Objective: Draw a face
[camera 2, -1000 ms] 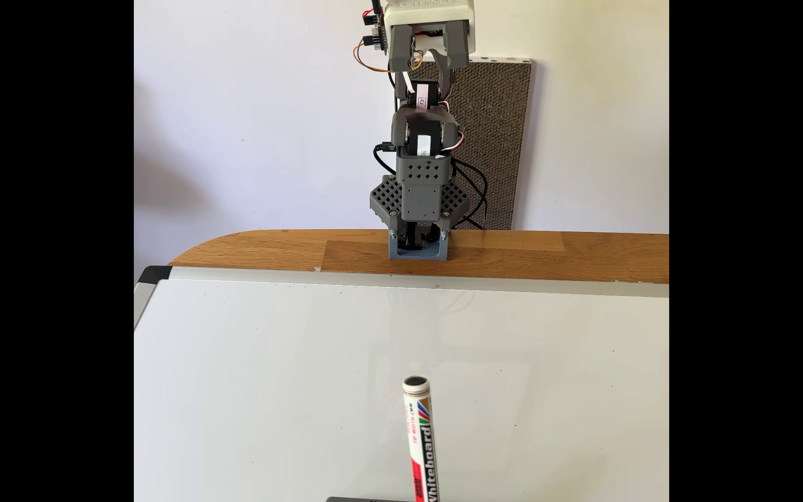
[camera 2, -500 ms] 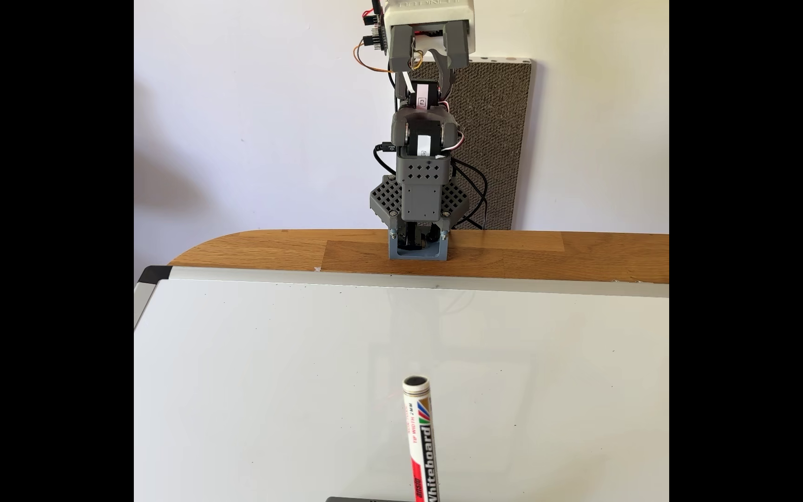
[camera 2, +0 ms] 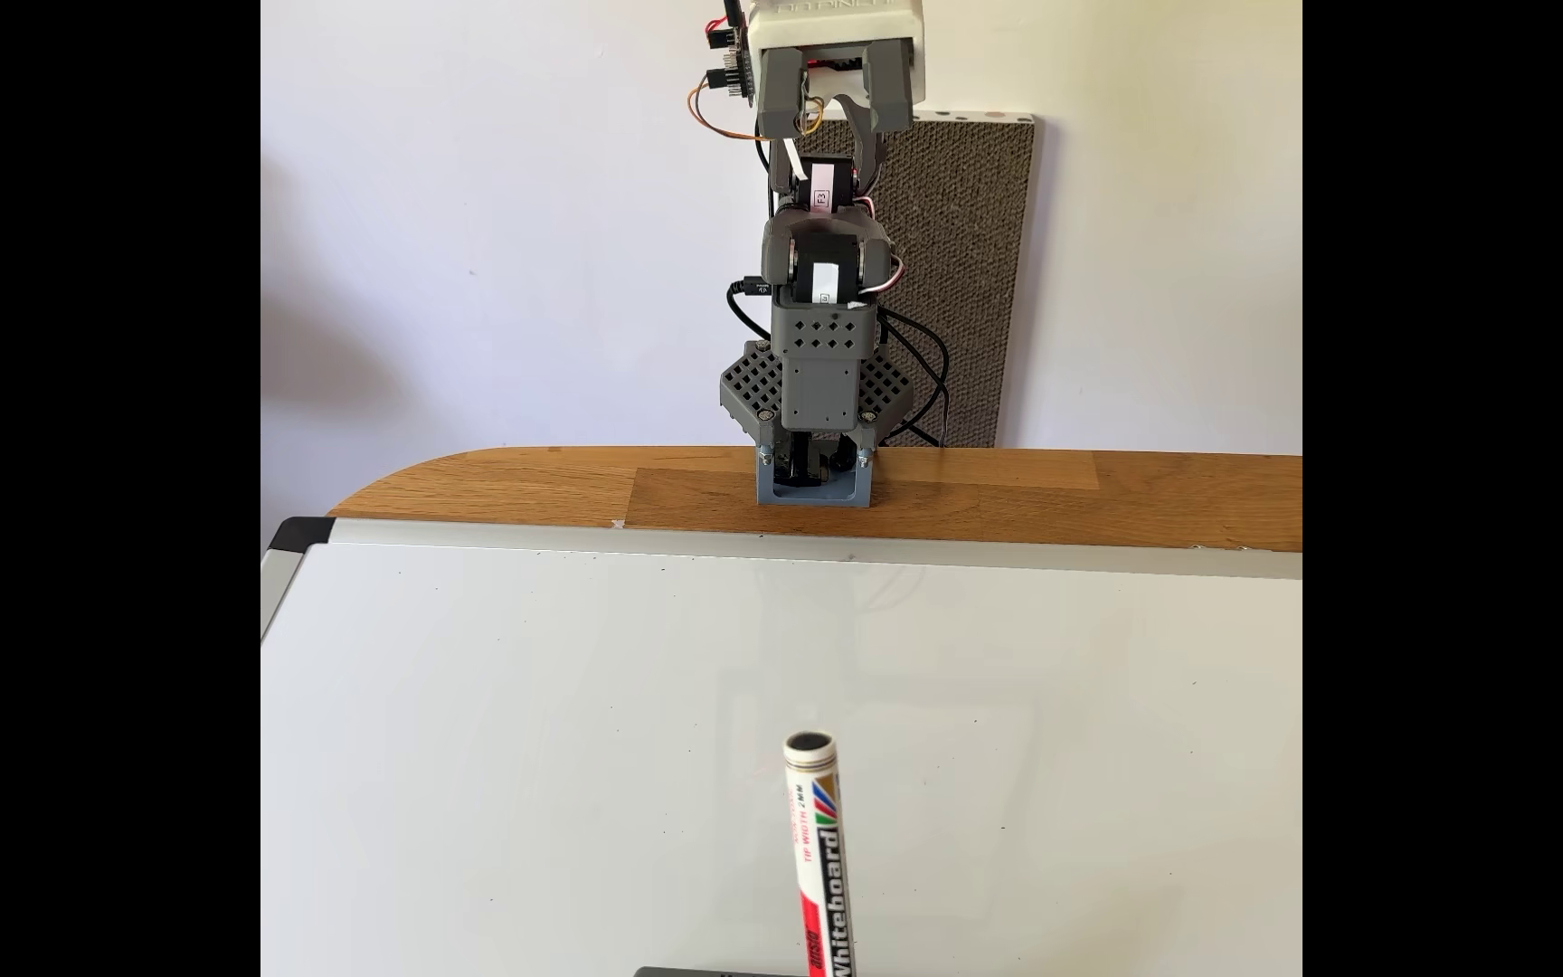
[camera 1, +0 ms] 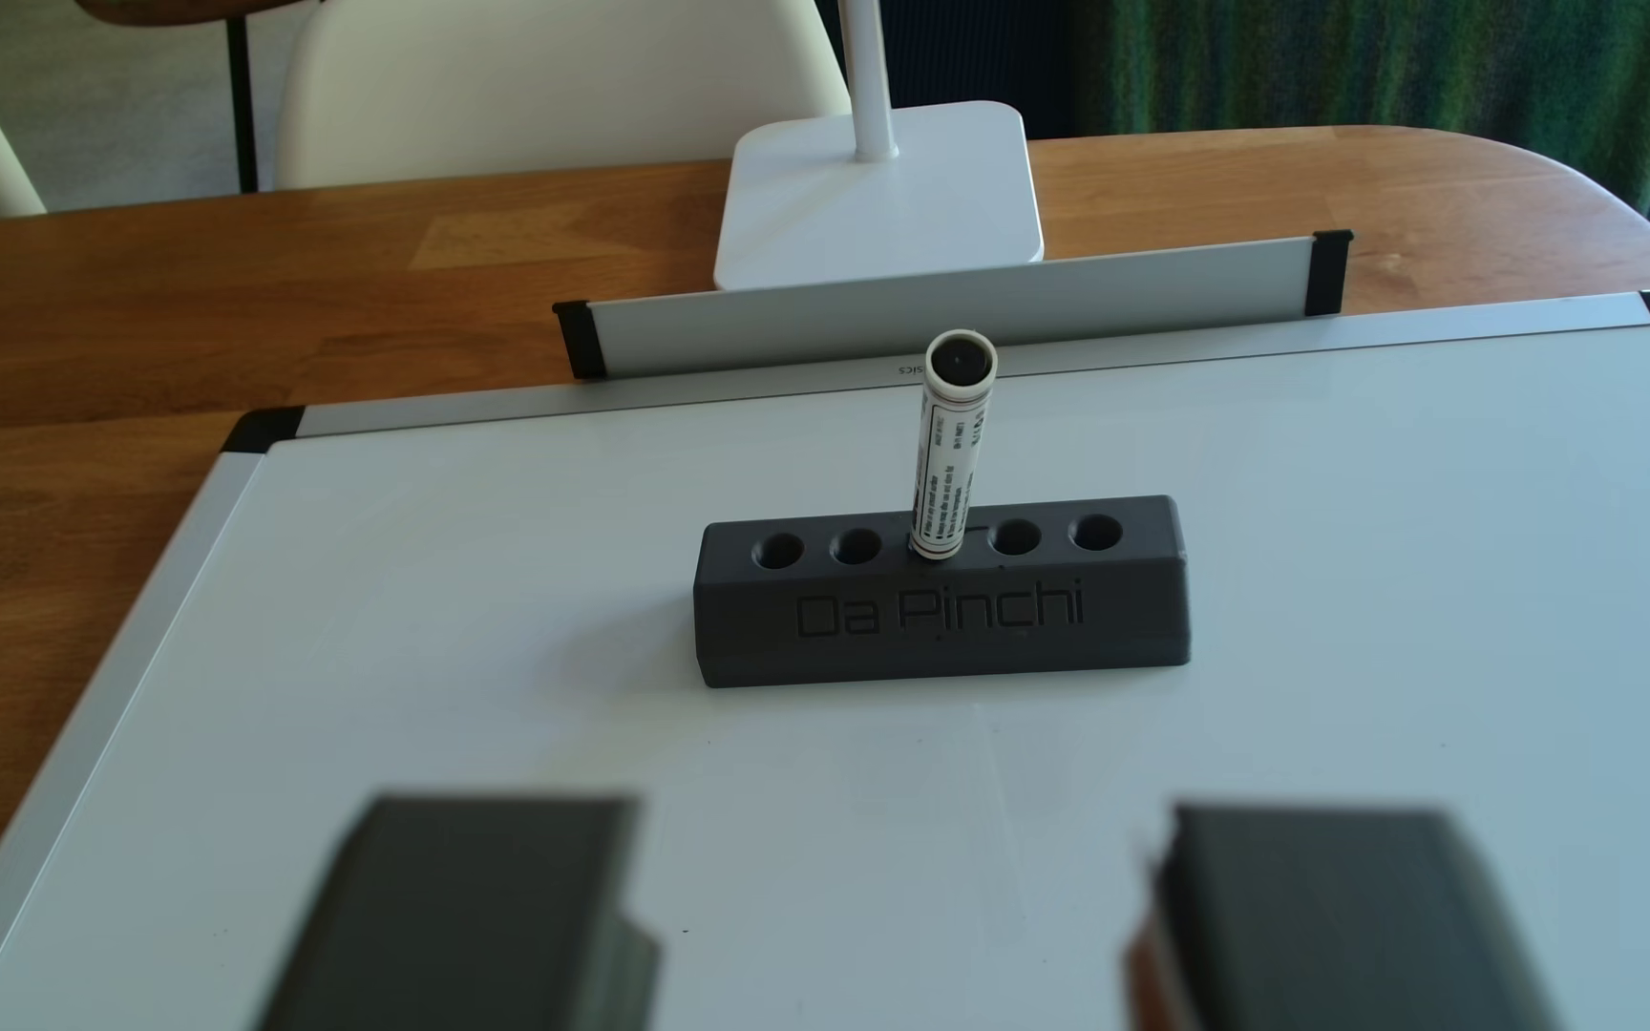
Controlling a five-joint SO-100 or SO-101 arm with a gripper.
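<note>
A white whiteboard marker [camera 1: 950, 446] [camera 2: 820, 845] stands upright in the middle hole of a dark grey holder block [camera 1: 940, 615] [camera 2: 712, 971] engraved "Da Pinchi". The block rests on a whiteboard [camera 1: 404, 644] [camera 2: 524, 752] whose surface carries no marker lines. My gripper [camera 1: 900, 843] [camera 2: 834, 117] is open, held high above the board's near side and well back from the marker. Its two dark fingers [camera 1: 494, 892] are spread wide with nothing between them.
The arm's base [camera 2: 815, 479] is clamped to the wooden table edge [camera 2: 1088, 498] behind the board. A white lamp base [camera 1: 881, 198] and the board's pen tray [camera 1: 950, 307] lie beyond the holder. Pale chairs [camera 1: 553, 89] stand past the table. A brown scratch panel [camera 2: 956, 282] leans on the wall.
</note>
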